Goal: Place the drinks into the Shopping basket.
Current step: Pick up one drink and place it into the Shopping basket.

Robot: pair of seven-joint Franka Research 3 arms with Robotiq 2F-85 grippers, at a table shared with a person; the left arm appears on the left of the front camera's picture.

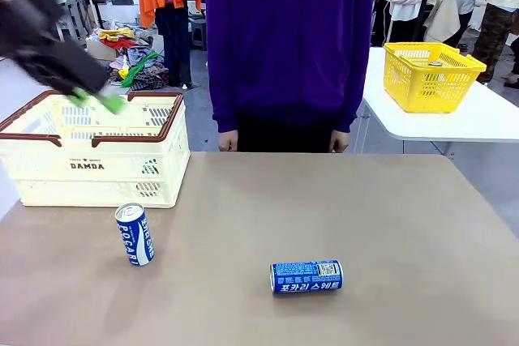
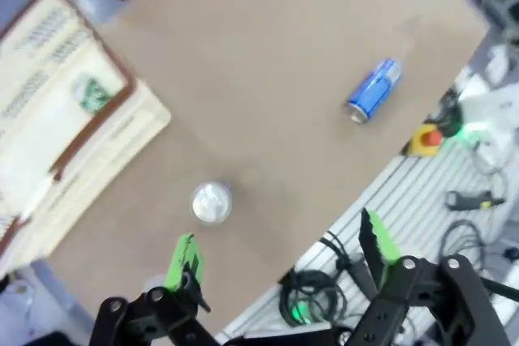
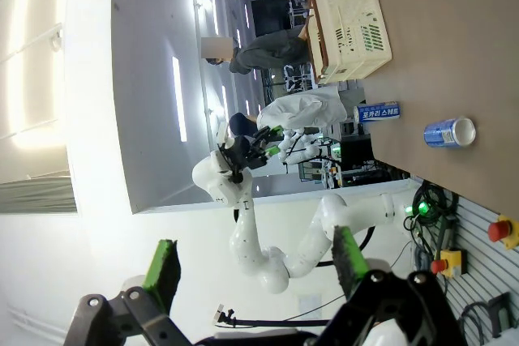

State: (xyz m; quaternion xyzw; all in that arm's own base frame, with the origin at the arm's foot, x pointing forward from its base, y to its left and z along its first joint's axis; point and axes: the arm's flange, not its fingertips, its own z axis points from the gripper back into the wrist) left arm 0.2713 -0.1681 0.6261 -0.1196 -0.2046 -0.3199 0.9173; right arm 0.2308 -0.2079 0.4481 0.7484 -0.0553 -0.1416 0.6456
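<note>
Two blue drinks are on the brown table: one can (image 1: pixel 135 234) stands upright in front of the Shopping basket (image 1: pixel 97 169), the other can (image 1: pixel 306 276) lies on its side near the front middle. My left gripper (image 1: pixel 96 100) hangs blurred above the basket, open and empty. In the left wrist view the left gripper (image 2: pixel 278 249) is open above the upright can's silver top (image 2: pixel 212 202), with the lying can (image 2: pixel 373 91) farther off and a green print on the basket (image 2: pixel 122 131). My right gripper (image 3: pixel 253 263) is open and empty, off the table, far from both cans (image 3: pixel 379 112) (image 3: pixel 450 131).
A person in a purple top (image 1: pixel 288 46) stands at the table's far edge, hands (image 1: pixel 228 142) at the sides. A yellow basket (image 1: pixel 431 76) sits on a separate white table at the right. Cables and a red stop button (image 2: pixel 427 139) lie beyond my edge.
</note>
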